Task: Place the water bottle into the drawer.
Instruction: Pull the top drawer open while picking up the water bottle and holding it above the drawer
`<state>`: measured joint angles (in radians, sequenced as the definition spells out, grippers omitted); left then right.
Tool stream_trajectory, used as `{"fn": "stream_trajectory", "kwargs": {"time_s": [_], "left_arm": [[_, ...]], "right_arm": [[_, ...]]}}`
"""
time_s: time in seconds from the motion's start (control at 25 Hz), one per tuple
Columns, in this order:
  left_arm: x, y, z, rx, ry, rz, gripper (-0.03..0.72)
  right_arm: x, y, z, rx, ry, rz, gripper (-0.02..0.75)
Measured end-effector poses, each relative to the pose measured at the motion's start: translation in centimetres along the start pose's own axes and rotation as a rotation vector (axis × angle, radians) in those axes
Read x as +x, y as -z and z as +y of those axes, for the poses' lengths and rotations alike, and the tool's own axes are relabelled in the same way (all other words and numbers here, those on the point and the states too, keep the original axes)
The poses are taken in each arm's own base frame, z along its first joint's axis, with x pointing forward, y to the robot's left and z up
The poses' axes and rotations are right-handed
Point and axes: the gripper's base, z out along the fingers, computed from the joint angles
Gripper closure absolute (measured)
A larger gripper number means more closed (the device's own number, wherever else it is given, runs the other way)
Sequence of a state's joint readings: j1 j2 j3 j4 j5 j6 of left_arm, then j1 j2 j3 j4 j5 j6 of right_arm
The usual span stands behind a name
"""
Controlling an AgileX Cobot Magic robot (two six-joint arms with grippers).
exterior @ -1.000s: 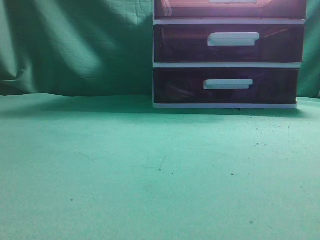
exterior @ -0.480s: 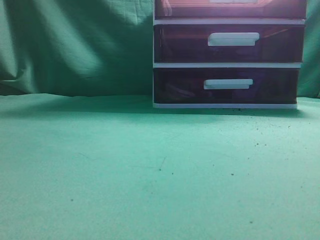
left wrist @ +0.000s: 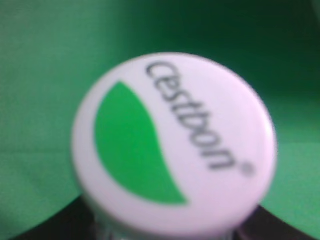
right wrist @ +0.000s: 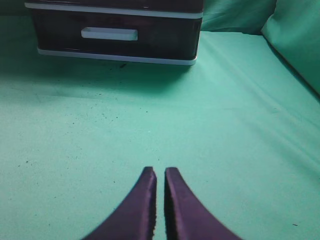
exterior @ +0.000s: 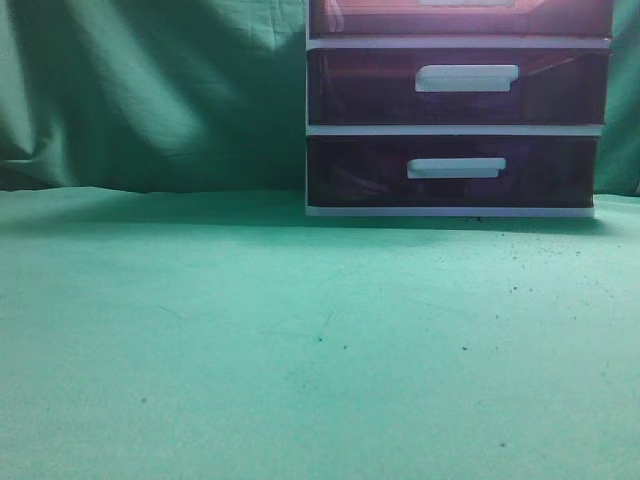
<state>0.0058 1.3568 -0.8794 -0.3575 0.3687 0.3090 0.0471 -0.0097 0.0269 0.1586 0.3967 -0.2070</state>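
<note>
One water bottle (left wrist: pixel 174 145) (cap only), left pincer state unclear, right pincer (right wrist: pixel 160 200) pressed together, three drawers.

Staged lab set-up — green cloth (exterior: pixel 150 100) draped behind table (exterior: pixel 300 350).

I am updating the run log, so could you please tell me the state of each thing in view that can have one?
Top drawer: front flush with the frame, looks closed; top cut off.
Middle drawer: closed.
Bottom drawer: closed.
Water bottle: white cap on, filling the left wrist view.
Left hand: fingers only partly visible, grip cannot be told.
Right hand: shut, empty, above the green cloth.
</note>
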Motion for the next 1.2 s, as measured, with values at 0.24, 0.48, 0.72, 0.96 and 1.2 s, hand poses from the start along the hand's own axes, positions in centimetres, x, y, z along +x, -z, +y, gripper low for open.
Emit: {"fn": "stream_trajectory", "kwargs": {"time_s": [0.24,0.48,0.72,0.96,1.2], "left_arm": [[-5.2,5.8,-1.9,0.120,-0.007,-0.063,0.400],[-6.6,10.8,-4.4,0.329,-0.074,-0.167,0.400],[-6.4,13.2,-6.5,0.473,-0.179,-0.240,0.400],[-5.8,13.7,-9.8,0.583,-0.303,-0.255,0.400],[-5.9,13.5,-10.3,0.574,-0.323,-0.273,0.400]], "right_arm": [[0.0,0.0,0.0,0.001,0.000,-0.004,0.690],[-1.9,0.2,-0.2,0.013,-0.102,-0.209,0.690],[-4.8,1.5,-1.4,0.097,-0.219,-0.576,0.690],[-10.7,3.8,-1.5,0.142,-0.032,-0.647,0.690],[-16.2,1.1,-0.8,0.017,0.130,-0.274,0.690]]}}
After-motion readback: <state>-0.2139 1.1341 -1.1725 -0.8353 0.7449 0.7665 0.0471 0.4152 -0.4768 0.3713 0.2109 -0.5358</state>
